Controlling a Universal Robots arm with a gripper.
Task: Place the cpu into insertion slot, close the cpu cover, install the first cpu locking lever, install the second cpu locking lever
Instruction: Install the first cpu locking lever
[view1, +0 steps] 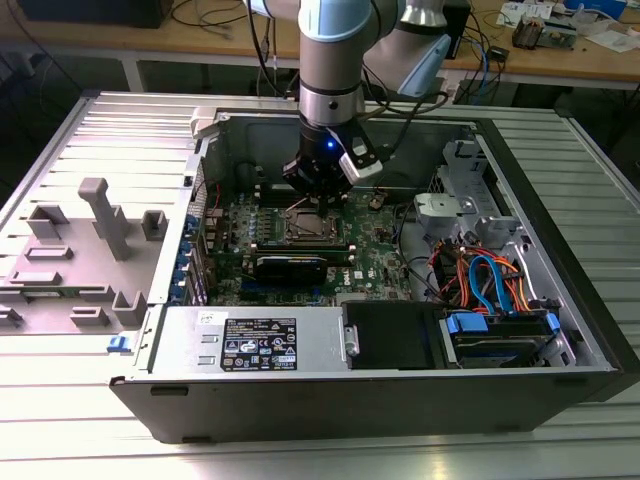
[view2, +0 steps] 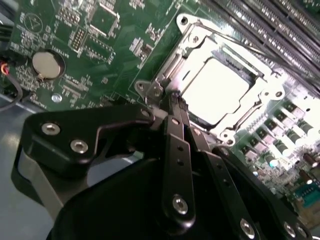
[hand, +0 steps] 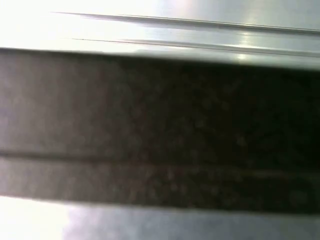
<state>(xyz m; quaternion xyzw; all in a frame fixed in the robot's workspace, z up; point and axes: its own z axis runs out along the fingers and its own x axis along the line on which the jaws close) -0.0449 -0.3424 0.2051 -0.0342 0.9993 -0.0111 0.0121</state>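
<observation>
Gleaming square cpu (view2: 216, 90) seated, silvery cpu cover (view2: 190, 42) closed, black tool (view2: 176, 102) pressed together.

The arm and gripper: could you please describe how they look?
The arm has a silver-grey tube with a light blue joint cap and black cables alongside. At its wrist sits a black cylinder with a blue light. The gripper is matt black, with flat jointed finger links held by silver screws.

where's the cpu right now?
The cpu sits in the insertion slot on the green motherboard, framed by the cpu cover in the second wrist view, just past the gripper tips; memory slots run along its far side.
</observation>
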